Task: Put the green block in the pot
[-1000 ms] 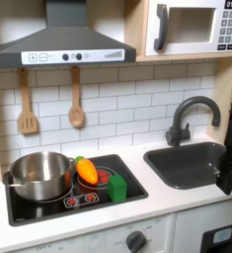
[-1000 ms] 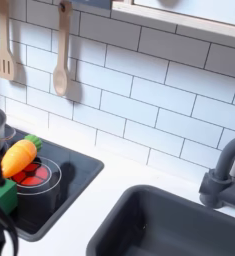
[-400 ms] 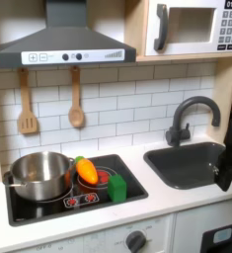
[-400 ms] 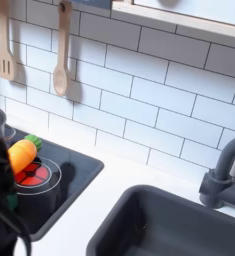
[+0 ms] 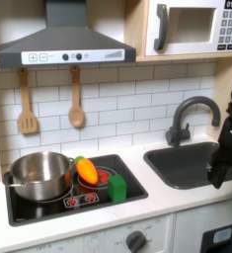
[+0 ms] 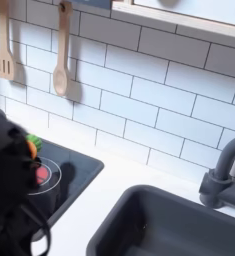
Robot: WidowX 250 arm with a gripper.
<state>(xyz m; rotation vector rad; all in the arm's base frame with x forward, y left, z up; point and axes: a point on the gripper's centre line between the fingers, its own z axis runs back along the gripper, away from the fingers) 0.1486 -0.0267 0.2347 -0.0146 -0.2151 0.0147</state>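
On the stove top (image 5: 48, 203) at the near left of the first exterior view, the green block (image 5: 117, 188) stands on the black cooktop, at the 3 o'clock side of the pot (image 5: 40, 174). The block is just in front of the red marking printed on the burner and close to the orange toy vegetable (image 5: 87, 170), which lies at the pot's right edge with its green tip pointing up toward the wall. The block is outside the pot, apart from its rim.

The pot sits on the left burner area, upright, with its side handles visible and its mouth open to the camera.

At the 3 o'clock edge of the first exterior view, the dark body of the arm (image 5: 229, 148) hangs over the right end of the sink basin (image 5: 185, 164), well apart from the block and the pot. The hand cannot be made out there, so whether it is wide or narrow cannot be told.

In the second exterior view, a large dark blurred mass (image 6: 11, 190) covers the 8 o'clock corner, hiding most of the stove top; a sliver of orange and red shows at its right edge.

Behind the basin stands the dark faucet (image 5: 190, 117). Farther back, a wooden spatula (image 5: 27, 104) and a wooden spoon (image 5: 76, 99) hang on the white tiled wall, below the range hood (image 5: 63, 40). A microwave (image 5: 192, 27) sits at 1 o'clock.
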